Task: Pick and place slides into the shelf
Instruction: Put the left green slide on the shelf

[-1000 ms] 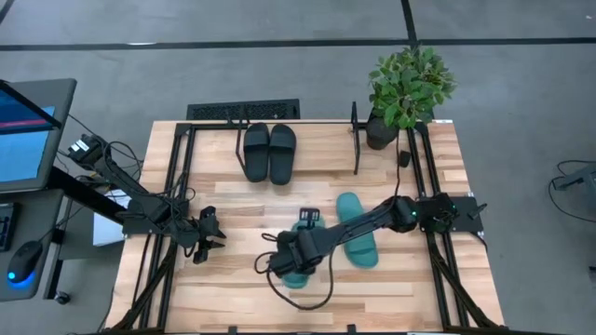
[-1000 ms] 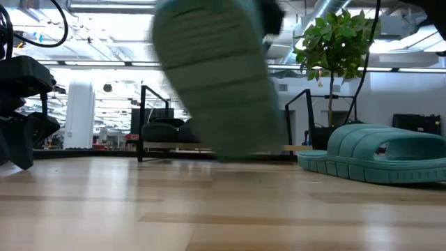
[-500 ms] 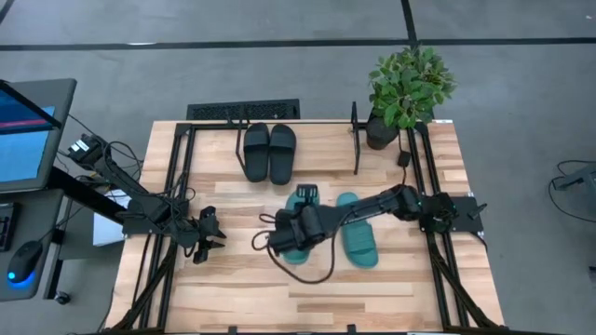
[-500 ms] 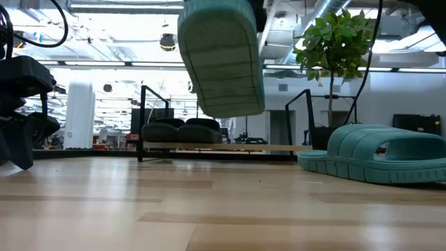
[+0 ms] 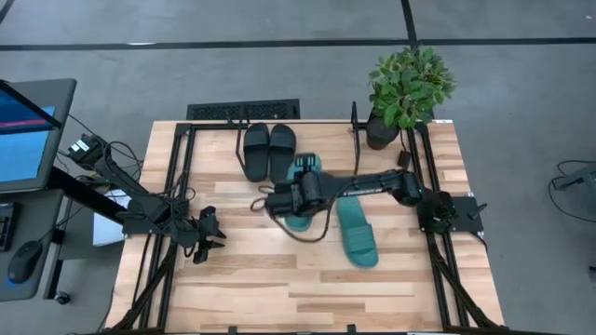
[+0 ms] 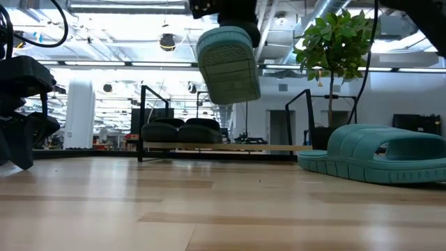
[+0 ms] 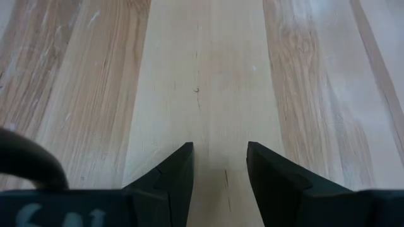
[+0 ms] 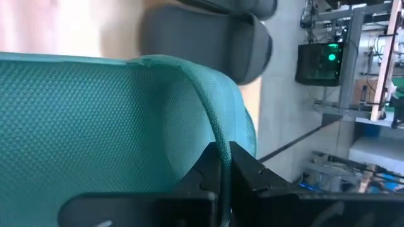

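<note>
step in hand: transport of one teal slide to the shelf. the right claw (image 8: 222,165) is clenched on the edge of the carried teal slide (image 5: 300,181), which hangs clear of the table (image 5: 242,288); in the low view the slide's sole (image 6: 226,64) faces the camera, toe end down, well above the wood. in the high view it sits just beside the black pair (image 5: 269,152), at the open right half of the shelf (image 5: 355,138).

status of the task's things: the two black slides lie side by side in the left half of the shelf. the second teal slide (image 5: 357,234) lies flat on the table, near the right arm's base and well apart from the shelf. judged from this, two of four are placed and the third is on its way.

next move calls for: lowering the carried slide into the free space between the black pair and the shelf's right end frame, sole down and parallel to the pair, then releasing.

edges and room: the free slot looks about two slides wide, so clearance is adequate. the right end frame and the potted plant (image 5: 408,86) just beyond it bound the outer side. the carried slide must clear the low front bar without touching the nearer black slide.

the left claw (image 7: 219,165) is released, parked low over bare wood at the table's left side, well clear of the work.
</note>
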Action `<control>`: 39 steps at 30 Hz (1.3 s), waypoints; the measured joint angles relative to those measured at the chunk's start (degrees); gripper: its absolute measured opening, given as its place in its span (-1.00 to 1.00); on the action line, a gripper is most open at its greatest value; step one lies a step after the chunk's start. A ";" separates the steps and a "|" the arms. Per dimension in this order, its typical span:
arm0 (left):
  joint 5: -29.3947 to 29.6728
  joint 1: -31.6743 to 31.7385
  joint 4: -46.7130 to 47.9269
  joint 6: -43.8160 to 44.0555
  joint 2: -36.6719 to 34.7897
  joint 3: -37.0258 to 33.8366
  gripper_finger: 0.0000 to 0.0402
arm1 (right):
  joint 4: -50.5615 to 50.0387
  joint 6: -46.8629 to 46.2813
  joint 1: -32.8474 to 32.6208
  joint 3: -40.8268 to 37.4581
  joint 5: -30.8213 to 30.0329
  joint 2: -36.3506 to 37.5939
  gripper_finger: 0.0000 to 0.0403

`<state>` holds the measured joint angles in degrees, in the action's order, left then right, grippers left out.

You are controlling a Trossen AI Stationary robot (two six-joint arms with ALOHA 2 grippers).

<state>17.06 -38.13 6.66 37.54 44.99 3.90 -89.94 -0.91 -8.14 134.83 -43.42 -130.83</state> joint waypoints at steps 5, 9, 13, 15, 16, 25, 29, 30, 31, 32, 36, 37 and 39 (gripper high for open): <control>0.02 0.02 0.01 0.00 0.00 0.00 -0.33 | -0.17 2.50 3.44 -0.01 -2.95 2.73 -1.00; 0.00 0.02 0.00 0.00 0.00 0.00 -0.33 | 0.05 1.81 6.35 -0.03 -4.24 5.62 -1.00; 0.01 0.01 0.00 0.00 0.00 0.00 -0.33 | 0.88 0.44 8.55 -0.01 -4.80 9.05 -1.00; 0.02 0.00 0.00 0.00 0.00 0.00 -0.33 | 2.35 0.48 8.94 -0.21 -4.76 10.60 -1.00; 0.00 0.00 0.00 0.00 0.00 0.00 -0.33 | 3.46 0.52 8.96 -0.57 -4.75 11.41 -1.00; 0.01 0.01 0.00 -0.01 0.00 0.00 -0.33 | 15.86 0.79 6.56 -12.63 -1.95 21.12 -1.00; 0.02 0.00 0.00 0.00 0.00 0.00 -0.33 | 25.18 0.02 4.95 -23.73 -1.61 27.30 -1.00; 0.00 0.01 -0.02 0.00 0.00 0.00 -0.33 | 27.71 -0.02 4.63 -26.77 -1.57 28.87 -1.00; 0.02 0.02 -0.02 0.00 0.00 0.00 -0.33 | 30.41 -0.02 4.37 -29.69 -1.60 30.32 -1.00; 0.02 0.02 0.00 0.00 0.00 0.00 -0.33 | 33.17 -0.01 4.23 -32.64 -1.61 31.78 -1.00; 0.02 0.01 0.00 0.00 0.00 0.00 -0.33 | 41.54 -0.09 4.02 -42.66 -1.58 35.77 -1.00; 0.00 0.02 -0.02 0.00 0.00 0.00 -0.33 | 43.03 -0.05 4.04 -44.58 -1.59 36.27 -1.00; 0.02 0.02 -0.02 0.00 0.00 0.00 -0.33 | 45.24 0.25 4.33 -47.53 -1.64 36.58 -1.00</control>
<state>17.08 -38.11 6.63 37.54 44.99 3.90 -44.70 -0.66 -3.81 87.30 -45.06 -94.25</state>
